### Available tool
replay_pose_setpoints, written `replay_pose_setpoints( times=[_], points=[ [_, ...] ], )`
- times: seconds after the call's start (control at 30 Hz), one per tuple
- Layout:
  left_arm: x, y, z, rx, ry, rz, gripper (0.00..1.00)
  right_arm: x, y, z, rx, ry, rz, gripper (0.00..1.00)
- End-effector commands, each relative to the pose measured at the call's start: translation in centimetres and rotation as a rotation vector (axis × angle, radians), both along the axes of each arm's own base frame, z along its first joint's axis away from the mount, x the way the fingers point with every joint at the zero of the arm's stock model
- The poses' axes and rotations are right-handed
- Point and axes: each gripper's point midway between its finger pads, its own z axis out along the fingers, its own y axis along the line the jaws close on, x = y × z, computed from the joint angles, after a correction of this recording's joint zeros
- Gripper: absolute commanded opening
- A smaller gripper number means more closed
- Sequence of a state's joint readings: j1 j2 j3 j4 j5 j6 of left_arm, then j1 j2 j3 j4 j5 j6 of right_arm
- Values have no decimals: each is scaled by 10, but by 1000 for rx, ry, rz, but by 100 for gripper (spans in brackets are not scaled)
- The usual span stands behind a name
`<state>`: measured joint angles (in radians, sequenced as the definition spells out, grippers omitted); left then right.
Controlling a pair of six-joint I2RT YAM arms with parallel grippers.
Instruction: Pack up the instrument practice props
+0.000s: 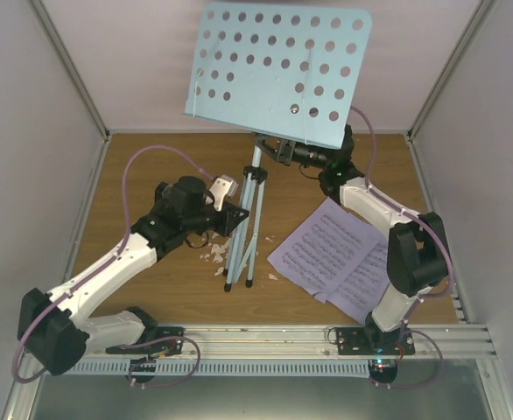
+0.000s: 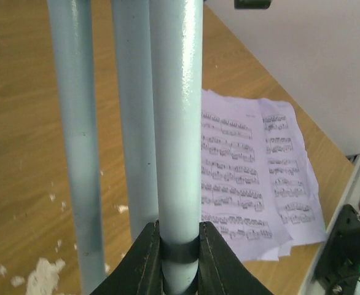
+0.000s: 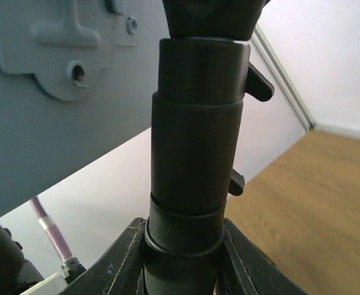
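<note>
From above, the light blue music stand (image 1: 255, 188) is upright near the middle of the table (image 1: 151, 289). Its hole-dotted desk (image 1: 278, 70) tilts toward the back wall and its tripod legs are drawn in close to the post. The left gripper (image 1: 235, 217) meets the stand low, at the legs, and the right gripper (image 1: 284, 150) meets it high, just under the desk. This two-point hold probably steadies the stand so it can be folded or laid down without toppling. The lilac sheet-music pages (image 1: 340, 254) lie flat and overlapping on the wood to the right of the stand, well apart from both grippers. Small white crumbs (image 1: 211, 255) are scattered by the feet. No metronome shows in any view. In the left wrist view, the two dark fingers (image 2: 144, 261) are pressed against either side of one pale blue tube (image 2: 179, 141), clenched on it. Two more tubes stand just beside it on the left, and the pages lie beyond on the right. In the right wrist view, the fingers (image 3: 121, 264) are clamped around the black collar (image 3: 195, 153) below the desk's grey underside. A small lever juts from that collar. The grip sits there probably because this is where the desk joint or height lock would be worked.
</note>
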<state>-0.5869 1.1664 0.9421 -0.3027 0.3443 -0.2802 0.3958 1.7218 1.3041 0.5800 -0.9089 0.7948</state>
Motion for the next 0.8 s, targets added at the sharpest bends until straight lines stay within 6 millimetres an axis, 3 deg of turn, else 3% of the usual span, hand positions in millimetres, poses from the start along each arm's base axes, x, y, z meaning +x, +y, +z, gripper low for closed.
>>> replay_pose_setpoints(
  times=[0.0, 0.13, 0.23, 0.3, 0.4, 0.5, 0.6, 0.7, 0.77],
  points=[
    [2, 0, 116, -295, -341, 30, 0, -15, 5, -5, 4, -63, 17, 1],
    [0, -5, 72, -265, -237, 15, 0, -15, 5, -17, 7, -33, 9, 0],
    [-1, -6, 51, -261, -200, 14, 0, -12, 5, -27, 1, -18, -3, 0],
    [-2, -6, 43, -256, -192, 16, 6, -11, 5, -33, -2, -7, -8, 0],
    [1, -5, 29, -229, -180, 29, 22, -10, 5, -40, -2, 7, -11, 0],
    [5, -2, 10, -194, -156, 50, 58, -9, 4, -44, -1, 9, -22, 0],
    [8, -1, -7, -166, -133, 68, 82, -8, 4, -46, 0, 10, -25, 1],
    [13, -2, -25, -132, -106, 84, 96, -8, 4, -46, 2, 10, -27, 1],
    [15, -3, -37, -97, -91, 98, 99, -8, 3, -45, 5, 6, -30, 0]
  ],
)
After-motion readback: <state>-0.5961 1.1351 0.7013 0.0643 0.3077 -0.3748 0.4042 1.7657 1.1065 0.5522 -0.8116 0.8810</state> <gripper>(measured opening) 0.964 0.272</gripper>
